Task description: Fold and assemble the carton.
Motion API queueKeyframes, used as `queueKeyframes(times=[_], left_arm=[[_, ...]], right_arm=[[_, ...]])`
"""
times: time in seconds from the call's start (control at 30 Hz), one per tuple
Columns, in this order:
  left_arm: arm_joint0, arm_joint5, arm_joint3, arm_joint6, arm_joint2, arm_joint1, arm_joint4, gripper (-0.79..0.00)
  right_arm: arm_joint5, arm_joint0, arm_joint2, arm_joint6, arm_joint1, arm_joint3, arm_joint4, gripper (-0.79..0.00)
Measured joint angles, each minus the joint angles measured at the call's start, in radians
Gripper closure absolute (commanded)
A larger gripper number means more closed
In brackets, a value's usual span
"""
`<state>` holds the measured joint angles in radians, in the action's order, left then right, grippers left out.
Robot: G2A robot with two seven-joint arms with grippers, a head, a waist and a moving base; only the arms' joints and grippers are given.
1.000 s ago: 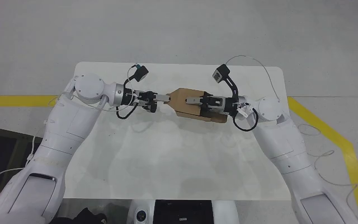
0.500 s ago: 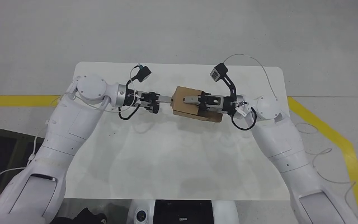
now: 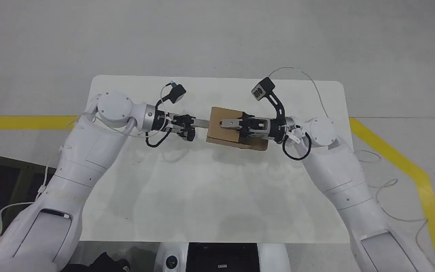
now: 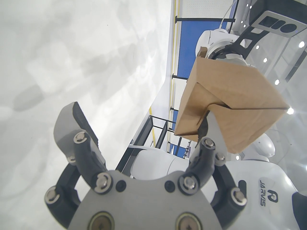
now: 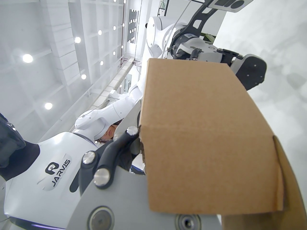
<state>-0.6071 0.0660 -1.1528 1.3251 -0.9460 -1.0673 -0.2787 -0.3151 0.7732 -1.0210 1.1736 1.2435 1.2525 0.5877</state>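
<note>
The brown carton (image 3: 234, 128) is held above the middle of the white table, squared up into a box shape. My right gripper (image 3: 232, 124) is shut on one of its walls. In the right wrist view one finger (image 5: 124, 142) lies along the carton (image 5: 203, 140), which hides the other. My left gripper (image 3: 196, 126) is at the carton's opposite end and stands open. In the left wrist view one of its fingers (image 4: 213, 125) is tucked into the seam of the folded end flaps of the carton (image 4: 230, 96), while the other finger (image 4: 79, 120) is out in free air.
The white table (image 3: 204, 197) is bare around and below the carton, and its edges are well away from both grippers. A yellow line (image 3: 34, 122) runs across the grey floor on either side.
The carton has gone from a skewed shape with a pointed end to a squared box. The left gripper has shifted slightly toward it, pressing in at the end flaps.
</note>
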Motion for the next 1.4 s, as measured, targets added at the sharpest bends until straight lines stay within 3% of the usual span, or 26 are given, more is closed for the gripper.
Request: queueKeyframes(times=[0.83,1.4], left_arm=[[0.001,0.032,0.006,0.047,-0.004,-0.008,-0.096,-0.785],[-0.017,0.124,0.053,0.093,-0.006,-0.016,-0.179,-0.785]], right_arm=[[-0.02,-0.017,0.024,0.021,0.018,-0.03,0.022,0.0],[-0.047,-0.014,0.007,0.058,0.022,-0.032,0.067,0.0]])
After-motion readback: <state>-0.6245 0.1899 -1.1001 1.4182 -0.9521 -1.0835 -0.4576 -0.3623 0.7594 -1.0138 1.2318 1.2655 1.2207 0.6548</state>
